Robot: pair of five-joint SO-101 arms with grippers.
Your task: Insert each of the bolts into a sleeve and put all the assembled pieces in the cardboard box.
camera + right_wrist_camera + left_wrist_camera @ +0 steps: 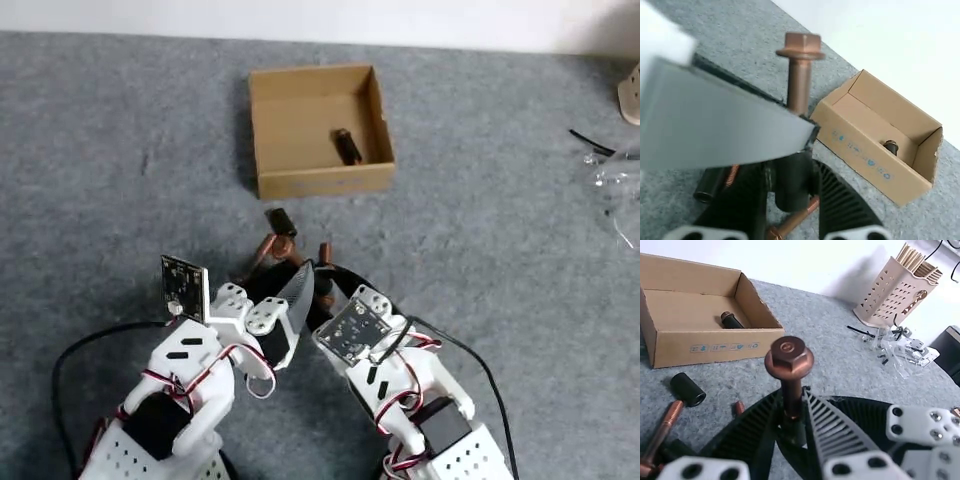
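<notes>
Copper bolt [789, 375] (upright, head up) was clamped by left gripper [791, 407]. Sleeve [792, 182] sat directly beneath, coaxial, pinched in right gripper [790, 202].

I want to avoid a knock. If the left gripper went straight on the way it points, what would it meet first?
Probably bare carpet. Beyond the bolt it clamps, the left gripper aims just past a near corner of the cardboard box; depth is unclear, so it might clip it.

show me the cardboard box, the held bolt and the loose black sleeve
cardboard box [320, 182]: high view, front wall
held bolt [788, 359]: left wrist view, hex head
loose black sleeve [685, 386]: left wrist view, its side
</notes>
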